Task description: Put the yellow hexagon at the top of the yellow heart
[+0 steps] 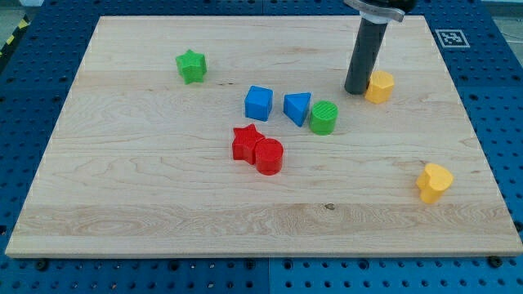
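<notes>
The yellow hexagon lies near the view's upper right of the wooden board. The yellow heart lies at the right, well below the hexagon. My tip is the lower end of a dark rod and stands right at the hexagon's left side, touching or nearly touching it.
A green star lies at the upper left. A blue cube, a blue triangle and a green cylinder sit in a row at the middle. A red star and red cylinder touch below them.
</notes>
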`<state>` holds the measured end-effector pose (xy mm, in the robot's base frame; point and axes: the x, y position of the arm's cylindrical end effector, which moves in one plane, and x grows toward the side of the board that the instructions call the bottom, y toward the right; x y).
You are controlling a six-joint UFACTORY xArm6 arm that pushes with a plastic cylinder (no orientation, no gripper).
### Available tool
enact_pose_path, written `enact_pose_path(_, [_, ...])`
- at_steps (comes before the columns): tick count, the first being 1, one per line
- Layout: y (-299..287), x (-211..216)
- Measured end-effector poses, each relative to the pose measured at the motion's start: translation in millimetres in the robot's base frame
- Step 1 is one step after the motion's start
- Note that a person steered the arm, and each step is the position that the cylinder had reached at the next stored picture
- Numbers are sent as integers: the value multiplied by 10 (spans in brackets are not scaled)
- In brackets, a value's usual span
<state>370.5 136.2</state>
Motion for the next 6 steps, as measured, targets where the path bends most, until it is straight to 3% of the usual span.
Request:
enact_pose_path(1, [-149,-324])
enact_pose_path(2, [331,-247])
enact_pose_path(3, [409,418])
enact_pose_path(4, [421,680])
enact_pose_path(6, [338,514])
